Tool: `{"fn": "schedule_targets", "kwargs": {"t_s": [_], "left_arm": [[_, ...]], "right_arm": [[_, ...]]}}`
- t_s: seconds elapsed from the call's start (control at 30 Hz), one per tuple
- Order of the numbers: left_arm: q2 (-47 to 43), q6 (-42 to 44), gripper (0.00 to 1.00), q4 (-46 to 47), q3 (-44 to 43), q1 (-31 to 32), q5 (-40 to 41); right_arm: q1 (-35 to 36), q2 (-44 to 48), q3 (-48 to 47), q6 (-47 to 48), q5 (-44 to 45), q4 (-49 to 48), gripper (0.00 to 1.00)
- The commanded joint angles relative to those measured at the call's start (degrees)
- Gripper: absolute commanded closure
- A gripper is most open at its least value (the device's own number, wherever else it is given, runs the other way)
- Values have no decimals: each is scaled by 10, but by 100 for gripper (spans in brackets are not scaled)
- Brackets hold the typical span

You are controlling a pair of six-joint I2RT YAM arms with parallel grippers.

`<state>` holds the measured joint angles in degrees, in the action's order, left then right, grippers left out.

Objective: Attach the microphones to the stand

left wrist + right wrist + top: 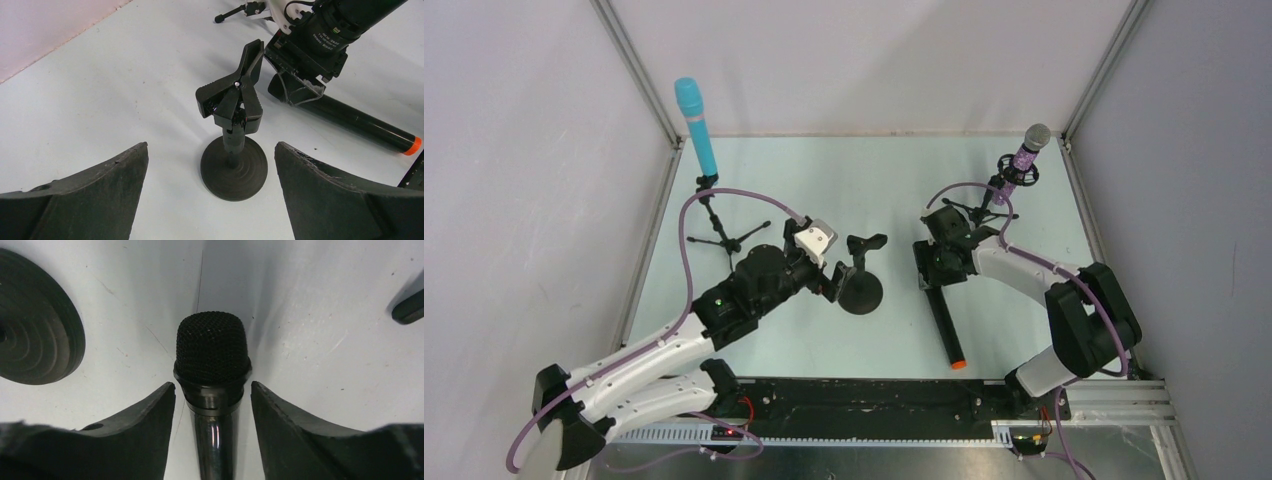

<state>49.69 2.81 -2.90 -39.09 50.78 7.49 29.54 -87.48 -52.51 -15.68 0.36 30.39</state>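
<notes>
My right pincer [212, 390] straddles the black microphone [212, 355], which lies flat on the table [824, 180] with its grille pointing away from me and its orange ring [959, 365] towards the arm bases. My fingertips [160, 395] sit either side of the collar just under the grille, so close that I cannot tell whether they press it or only flank it. My left pincer [211, 145] is spread wide and holds nothing, a finger on each side of the round-based clip stand [234, 167], whose spring clamp [235, 95] stands empty. The light blue microphone [696, 125] already stands on its tripod at the back left and the purple glittery one [1028, 152] in its mount at the back right, so I judge that the black one is the last. To do this well I would rather pinch lower, on the straight barrel, since the collar is stepped and the long, tail-heavy body may swing as I lift. I would close my left fingers on the stand's post or base to steady it, then push the barrel squarely into the clamp's mouth. As for writing, the only lettering is small and white on the black barrel of my right wrist in the left wrist view, too small for me to read. I see no brand on the microphones or the stand.
</notes>
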Motion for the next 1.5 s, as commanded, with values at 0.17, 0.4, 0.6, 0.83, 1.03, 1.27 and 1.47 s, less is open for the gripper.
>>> {"fn": "schedule_targets", "kwargs": {"t_s": [0.17, 0.4, 0.6, 0.83, 1.03, 1.27, 1.47], "left_arm": [[-14, -12, 0, 26, -4, 3, 12], [-20, -14, 0, 45, 1, 2, 12], [-31, -23, 0, 52, 14, 2, 14], [-50, -24, 0, 56, 31, 2, 17], [-60, -24, 0, 58, 37, 2, 21], [-59, -42, 0, 57, 41, 3, 30], [-60, -55, 0, 57, 53, 2, 40]], "right_arm": [[6, 3, -26, 14, 13, 22, 9], [26, 17, -26, 15, 33, 62, 5], [58, -8, -26, 7, 59, 80, 10], [68, -53, -27, 0, 75, 89, 22], [73, -76, -27, 0, 73, 85, 44], [69, -77, -31, 7, 41, 81, 100], [67, -49, -41, 24, 35, 75, 100]]}}
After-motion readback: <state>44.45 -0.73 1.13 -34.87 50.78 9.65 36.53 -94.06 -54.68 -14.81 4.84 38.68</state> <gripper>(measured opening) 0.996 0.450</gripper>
